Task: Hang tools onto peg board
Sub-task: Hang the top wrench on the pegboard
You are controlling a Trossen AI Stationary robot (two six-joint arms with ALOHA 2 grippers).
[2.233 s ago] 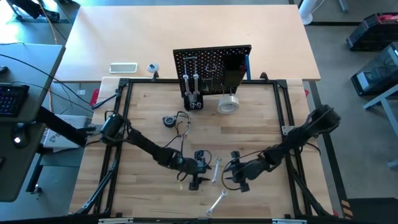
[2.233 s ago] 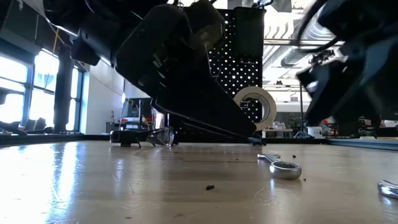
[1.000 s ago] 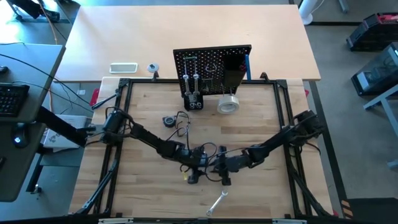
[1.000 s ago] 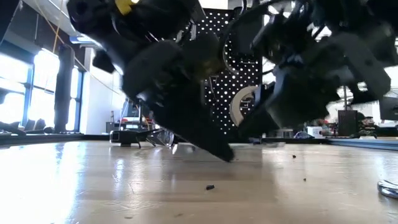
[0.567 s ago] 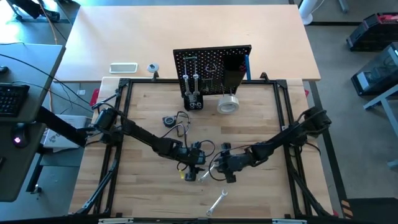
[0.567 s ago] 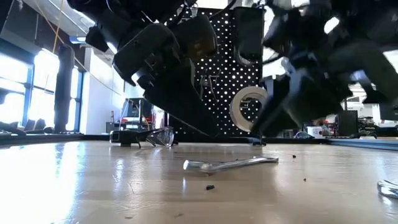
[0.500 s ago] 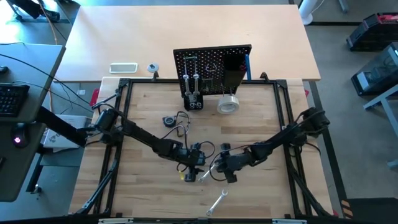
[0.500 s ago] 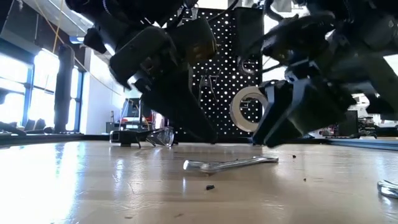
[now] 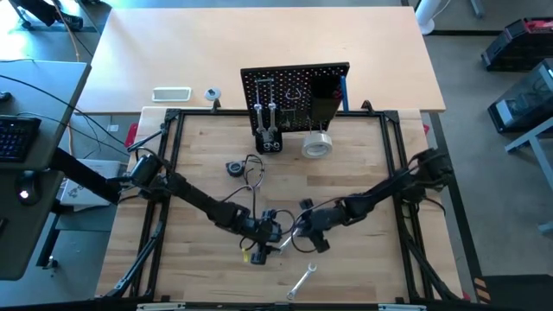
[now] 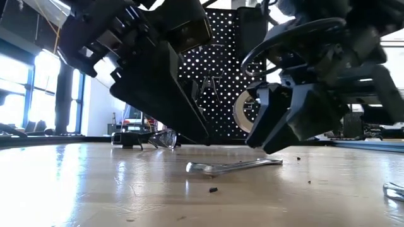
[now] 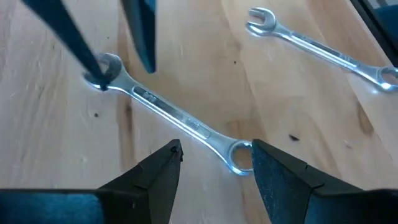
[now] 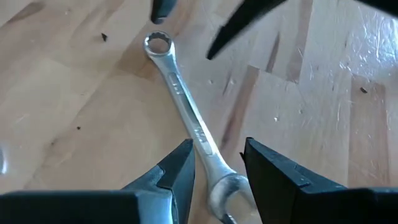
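A silver wrench [image 9: 284,244] lies flat on the wooden table between my two grippers. My left gripper [image 11: 214,155] is open, and its fingers stand on either side of the wrench's ring end [image 11: 239,157]. My right gripper [image 12: 217,162] is open too, its fingers flanking the open-jaw end [image 12: 222,186]. In the low view both sets of fingertips hang just above the wrench [image 10: 235,166]. The black peg board [image 9: 294,91] stands upright at the table's far edge, with a pale tape roll [image 9: 317,144] hanging on it.
A second silver wrench [image 9: 300,282] lies near the table's near edge, to the right of and nearer than the first. A small dark tool with a cord [image 9: 238,167] sits left of centre. A black holder [image 9: 269,143] stands at the peg board's foot. The black table frame [image 9: 169,130] borders the wood.
A second ago both grippers were low and close together over the wrench, hiding it in the low view. They have since risen and drawn a little apart, the left toward the near edge. The wrench now lies in plain view, flat on the table.
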